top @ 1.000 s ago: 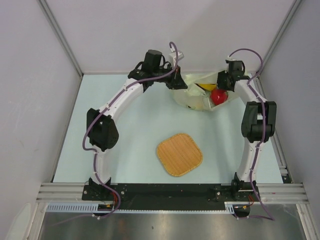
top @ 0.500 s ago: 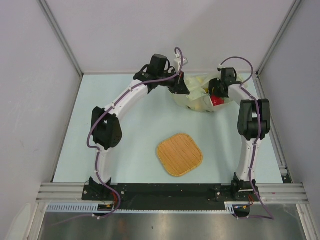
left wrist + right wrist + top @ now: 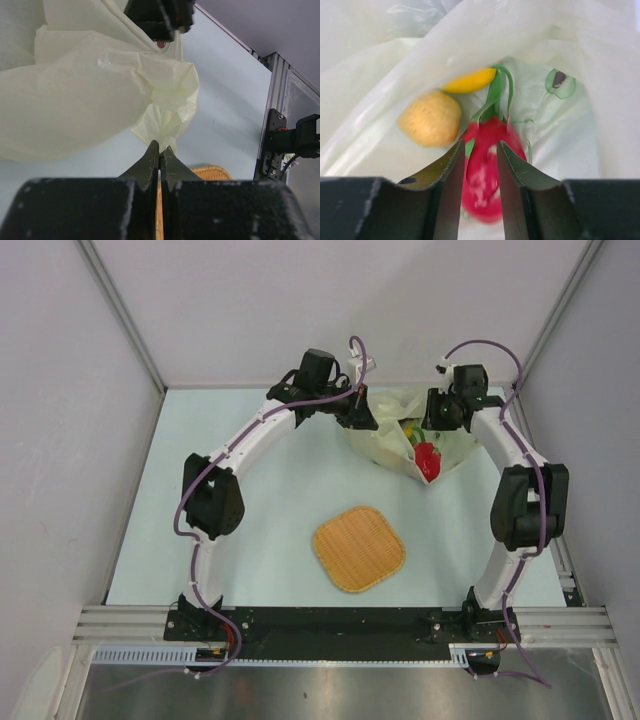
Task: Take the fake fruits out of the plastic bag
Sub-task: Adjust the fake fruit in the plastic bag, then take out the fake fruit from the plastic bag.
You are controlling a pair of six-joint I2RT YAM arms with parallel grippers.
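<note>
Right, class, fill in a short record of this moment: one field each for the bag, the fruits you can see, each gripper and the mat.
plastic bag: crumpled at the far side of the table, mouth open
fruits in bag: dragon fruit, lemon, banana
left gripper: shut on the bag's edge
right gripper: open at the bag's mouth, dragon fruit showing between its fingers
woven mat: nothing on it, nearer the arm bases, apart from the bag
</note>
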